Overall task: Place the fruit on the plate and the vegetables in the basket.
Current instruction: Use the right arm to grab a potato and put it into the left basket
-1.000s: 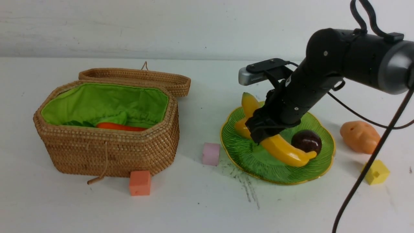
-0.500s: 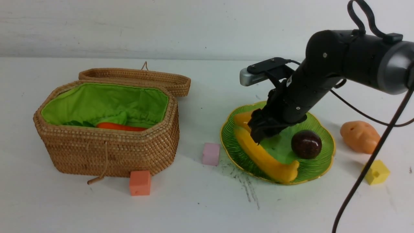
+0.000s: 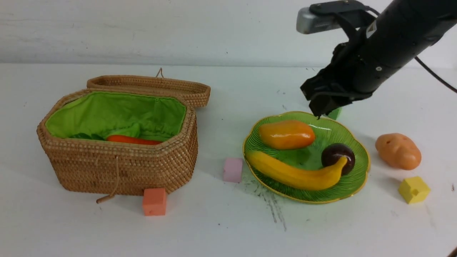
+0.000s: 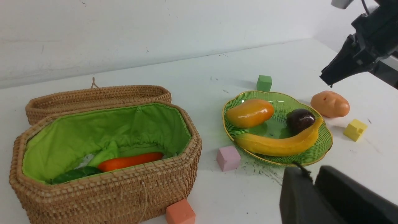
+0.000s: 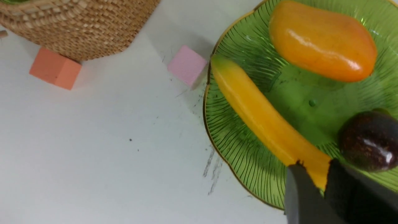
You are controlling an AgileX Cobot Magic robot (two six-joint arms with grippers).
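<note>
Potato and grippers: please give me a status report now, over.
Left gripper and right gripper shut, empty. Potato on table, right of plate, not yet in basket. Yellow cube near it, not touching.

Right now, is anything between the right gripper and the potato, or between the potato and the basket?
Nothing visible blocks the right gripper from the potato, on the table right of the plate. Toward the open basket, the loaded plate and the pink cube lie in line; carry it over them.

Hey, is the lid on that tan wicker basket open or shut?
Open. The wicker lid lies flipped back behind the octagonal tan wicker basket, and its green fabric lining and an orange carrot show inside.
</note>
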